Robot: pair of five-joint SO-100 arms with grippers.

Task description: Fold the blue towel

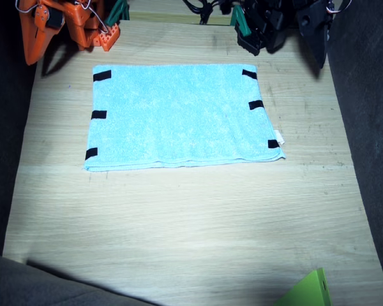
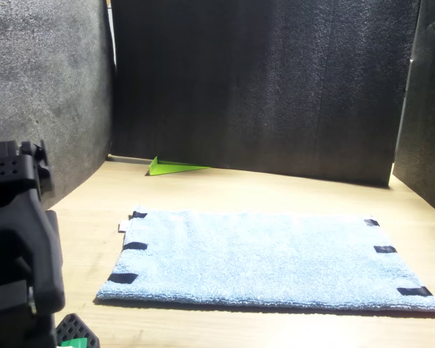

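Two end effectors sit parked past the far edge of the blue towel [image 1: 182, 116], neither touching it: the orange right end effector [image 1: 101, 33] off one far corner, the black left end effector [image 1: 252, 35] off the other. How wide their jaws stand I cannot tell. The towel lies flat on the worktop [image 1: 179, 223], its long axis running arm to arm, so each arm looks about equally near its own black-stripped short edge.

My fixed view looks steeply down from the table's near edge; my front view sits low among the arms, facing back. Both share the blue towel [image 1: 182, 118] [image 2: 268, 259].
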